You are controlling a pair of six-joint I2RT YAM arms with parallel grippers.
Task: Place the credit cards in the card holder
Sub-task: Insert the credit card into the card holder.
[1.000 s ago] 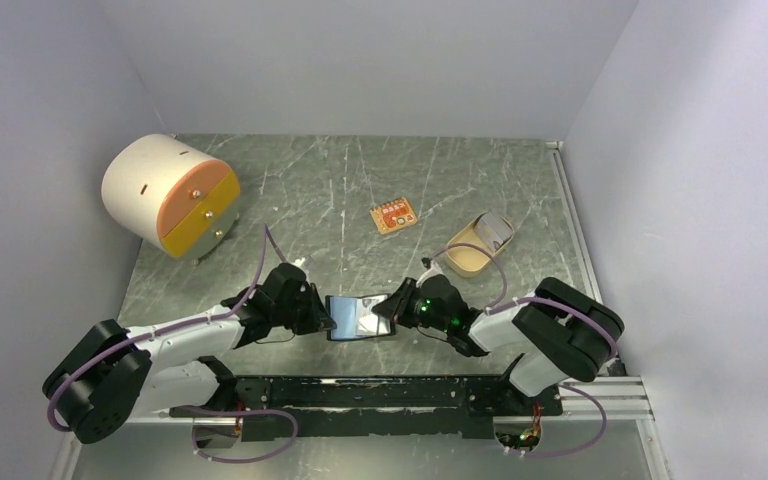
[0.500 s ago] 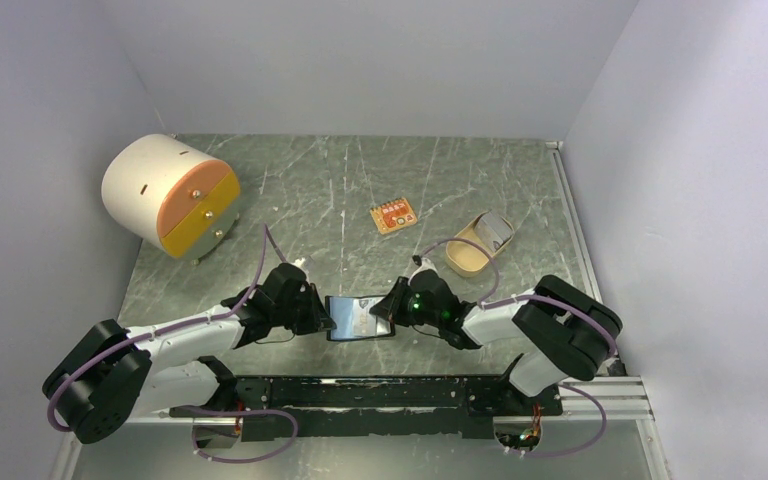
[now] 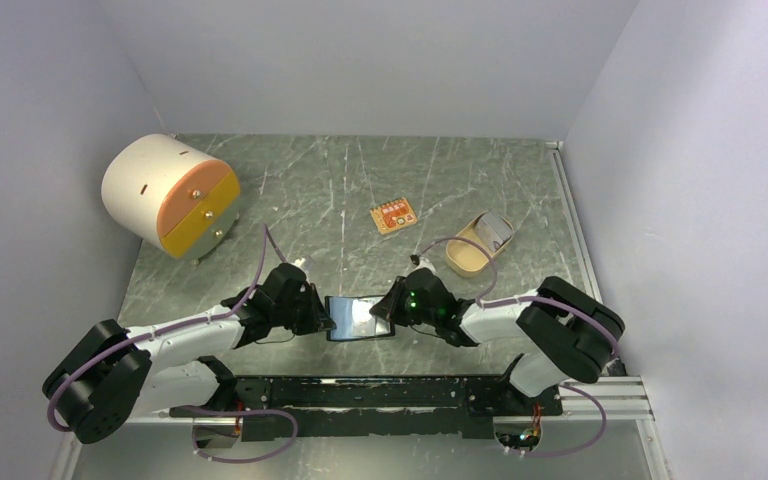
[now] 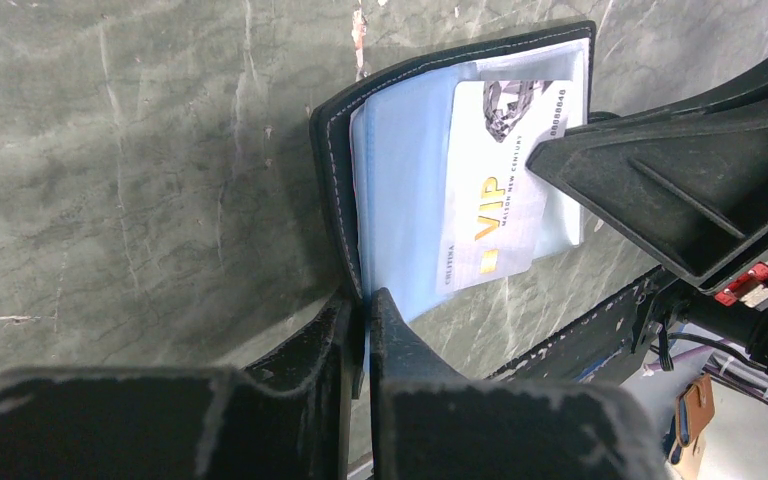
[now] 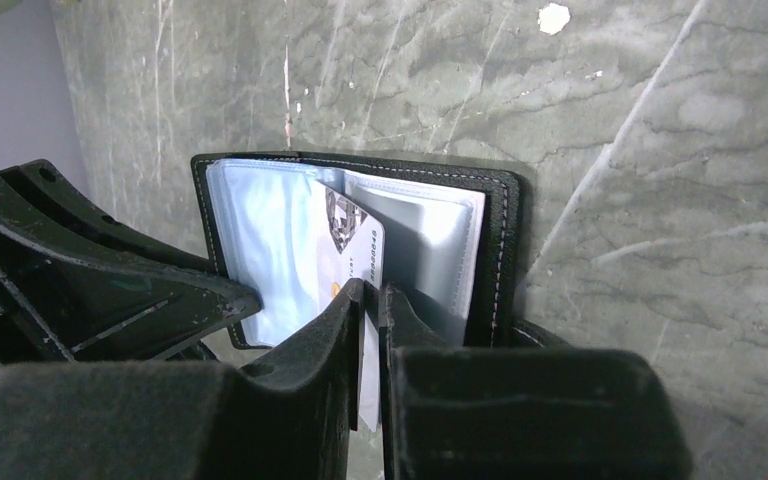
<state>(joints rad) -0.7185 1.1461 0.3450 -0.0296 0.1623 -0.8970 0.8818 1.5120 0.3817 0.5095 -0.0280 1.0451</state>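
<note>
The left gripper (image 4: pixel 365 300) is pinched tight on the edge of the open card holder (image 4: pixel 400 170), which lies on the table (image 3: pixel 360 200) between both grippers. The right gripper (image 5: pixel 372 292) is closed thinly on a pale credit card (image 4: pixel 495 190), seemingly part-way into a pocket. A skewed push could jam its corner or drag the card holder loose

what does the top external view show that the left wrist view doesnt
Only the top external view shows the white drum with drawers, the small orange tile and the tan tray. Only the left wrist view shows the VIP print on the credit card. Both show the card holder lying open between the left gripper and the right gripper.
</note>
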